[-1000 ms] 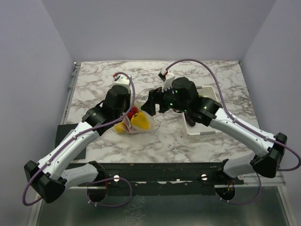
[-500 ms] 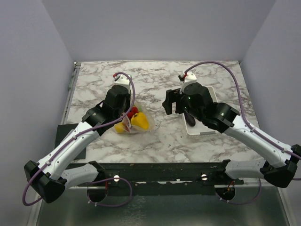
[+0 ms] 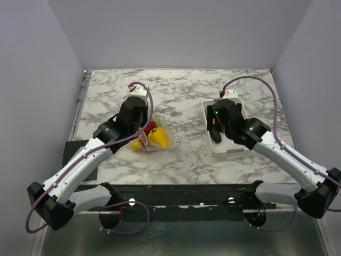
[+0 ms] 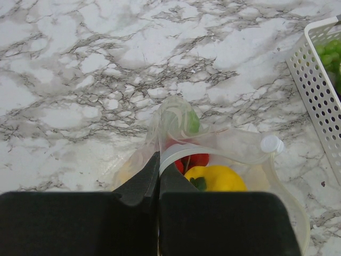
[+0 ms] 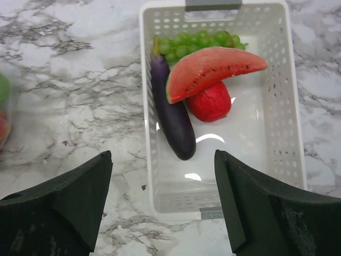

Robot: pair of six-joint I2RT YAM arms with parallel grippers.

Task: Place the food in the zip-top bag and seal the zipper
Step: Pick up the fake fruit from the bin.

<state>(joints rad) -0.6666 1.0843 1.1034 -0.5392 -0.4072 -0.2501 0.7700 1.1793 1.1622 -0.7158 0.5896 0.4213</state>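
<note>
Grasping the zip-top bag [image 4: 178,117] with our left claw [image 4: 159,162], we hang our released right claw [image 5: 162,157] over the three-o'clock white basket [image 5: 294,106], watermelon slice [image 5: 213,69] topmost.

Red watermelon slice [image 5: 213,66], white basket [image 5: 250,160], perhaps green lime [image 4: 193,124]

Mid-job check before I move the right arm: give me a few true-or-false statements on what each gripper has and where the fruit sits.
1. The left gripper is shut on the edge of the zip-top bag. True.
2. The right gripper grips the watermelon slice. False: it is open above the basket and holds nothing.
3. The basket holds the watermelon slice, green grapes, a purple piece and a red fruit. True.
4. The yellow lemon lies in the basket. False: it is inside the zip-top bag.
</note>
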